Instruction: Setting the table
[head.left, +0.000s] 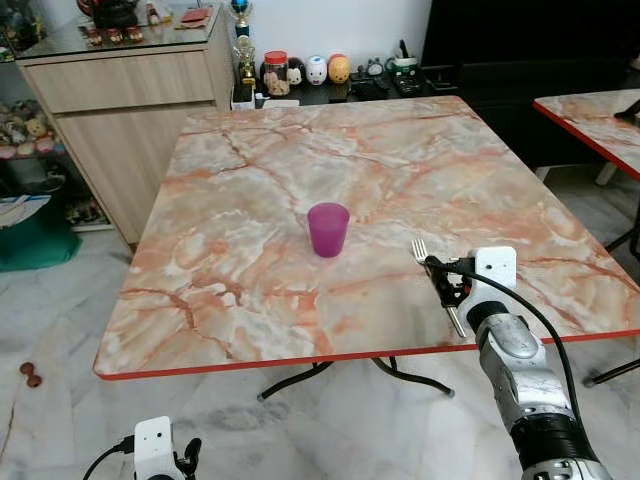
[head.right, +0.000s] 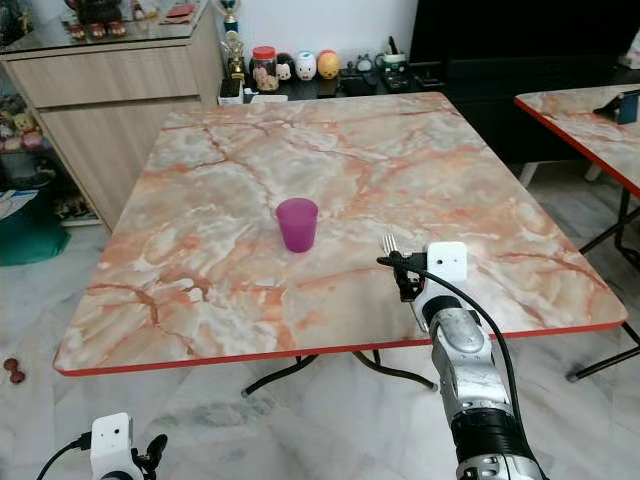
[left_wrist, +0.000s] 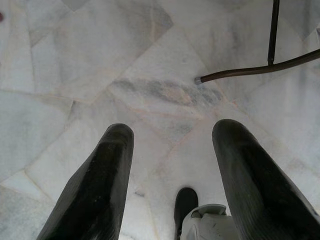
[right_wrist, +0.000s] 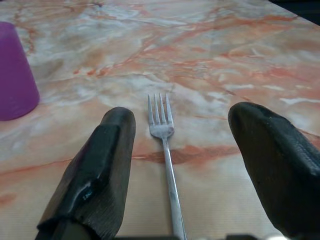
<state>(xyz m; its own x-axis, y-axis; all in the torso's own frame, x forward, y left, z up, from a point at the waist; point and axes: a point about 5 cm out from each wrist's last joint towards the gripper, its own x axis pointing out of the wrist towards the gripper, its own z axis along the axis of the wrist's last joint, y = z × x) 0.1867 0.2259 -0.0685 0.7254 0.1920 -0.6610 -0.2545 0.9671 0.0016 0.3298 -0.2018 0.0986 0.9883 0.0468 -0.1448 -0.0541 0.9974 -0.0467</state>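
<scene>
A purple plastic cup (head.left: 328, 229) stands upright near the middle of the marble-patterned table (head.left: 300, 130). To its right, near the table's front edge, a silver fork (right_wrist: 167, 155) lies flat with its tines pointing away from me. My right gripper (right_wrist: 182, 117) is open just above the table, one finger on each side of the fork's handle, neither touching it. The cup (right_wrist: 15, 75) stands apart from that gripper, off to its left. My left gripper (left_wrist: 170, 130) hangs open low over the floor, in front of the table.
The table's red front edge (head.left: 350, 355) is right under my right wrist, with dark metal legs (head.left: 300, 380) below. A wooden sideboard (head.left: 120, 90) stands at the back left, a second marble table (head.left: 600, 115) at the right. Jars and figurines (head.left: 300, 72) line a low shelf behind.
</scene>
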